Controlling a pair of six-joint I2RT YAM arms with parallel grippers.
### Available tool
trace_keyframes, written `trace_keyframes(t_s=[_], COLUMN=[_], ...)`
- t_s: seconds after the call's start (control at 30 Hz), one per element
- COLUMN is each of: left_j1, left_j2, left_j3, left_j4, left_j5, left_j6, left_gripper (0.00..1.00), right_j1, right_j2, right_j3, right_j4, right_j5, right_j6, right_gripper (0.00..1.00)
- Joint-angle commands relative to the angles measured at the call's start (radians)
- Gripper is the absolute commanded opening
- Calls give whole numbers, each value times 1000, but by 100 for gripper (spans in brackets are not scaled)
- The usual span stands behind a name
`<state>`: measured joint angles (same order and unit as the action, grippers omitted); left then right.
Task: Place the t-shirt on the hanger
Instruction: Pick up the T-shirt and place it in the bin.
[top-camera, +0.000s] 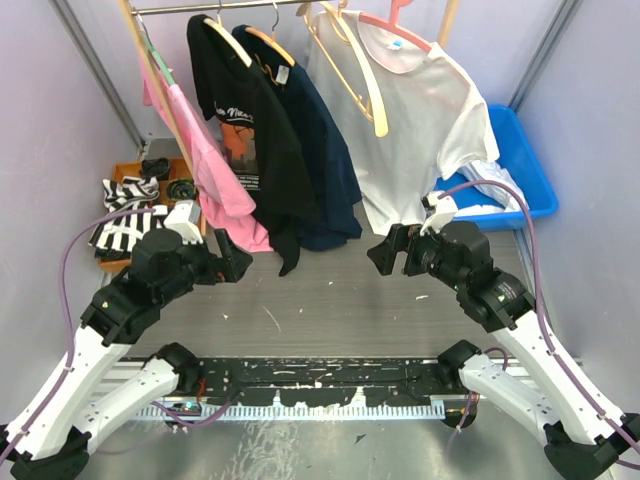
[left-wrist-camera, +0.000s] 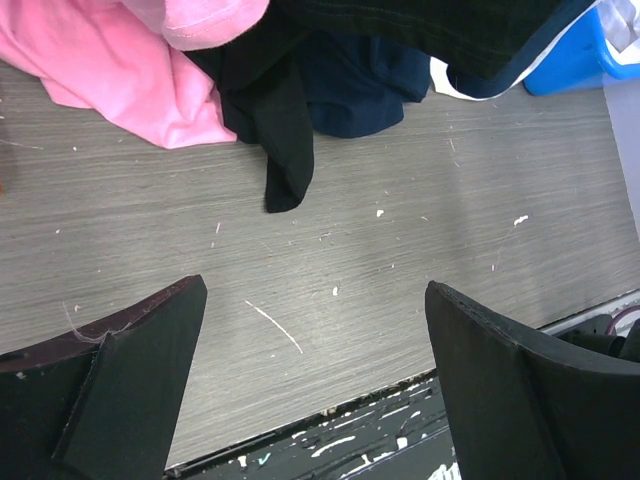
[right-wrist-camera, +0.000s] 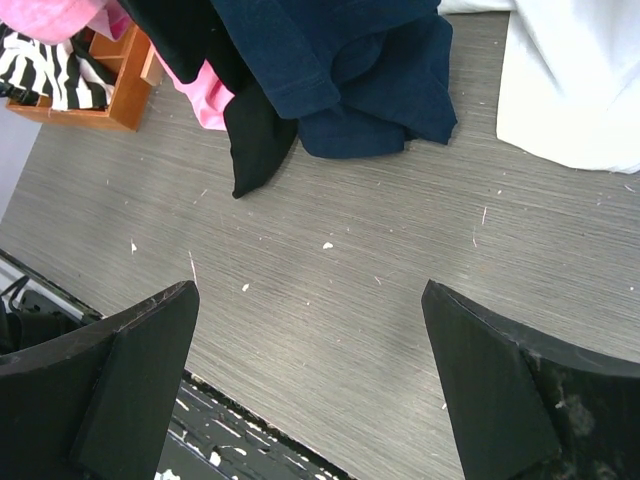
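Note:
An empty light wooden hanger (top-camera: 352, 72) hangs by its metal hook on the rail at the back, in front of a hung white shirt. Bunched white fabric (top-camera: 487, 180) lies in the blue bin (top-camera: 530, 160) at the right; I cannot tell whether it is the plain white t-shirt. My left gripper (top-camera: 232, 262) (left-wrist-camera: 315, 290) is open and empty, well above the grey table below the pink and black shirts. My right gripper (top-camera: 388, 252) (right-wrist-camera: 310, 290) is open and empty, just below the hung white shirt's hem.
On the rail hang a pink t-shirt (top-camera: 205, 160), a black printed t-shirt (top-camera: 245, 130), a navy shirt (top-camera: 320, 170) and a white t-shirt with a blue neck label (top-camera: 420, 110) on a pink hanger. A wooden tray (top-camera: 125, 190) with striped cloth stands at the left.

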<state>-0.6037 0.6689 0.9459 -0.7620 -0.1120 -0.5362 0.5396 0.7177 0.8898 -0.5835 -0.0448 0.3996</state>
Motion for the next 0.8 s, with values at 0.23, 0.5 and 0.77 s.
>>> trace_keyframes(t_s=[0.23, 0.5, 0.77], left_j1=[4, 4, 4], left_j2=[36, 63, 36], left_j3=[5, -3, -25], left_j4=[45, 74, 77], left_j5=[85, 170, 199], left_j6=[4, -14, -29], left_gripper=[98, 98, 98], right_j1=[-3, -3, -226], right_j2=[33, 192, 382], right_j3=[99, 244, 396], right_j4=[28, -70, -146], right_j5=[39, 225, 190], right_j6=[-21, -94, -29], right_gripper=[100, 100, 95])
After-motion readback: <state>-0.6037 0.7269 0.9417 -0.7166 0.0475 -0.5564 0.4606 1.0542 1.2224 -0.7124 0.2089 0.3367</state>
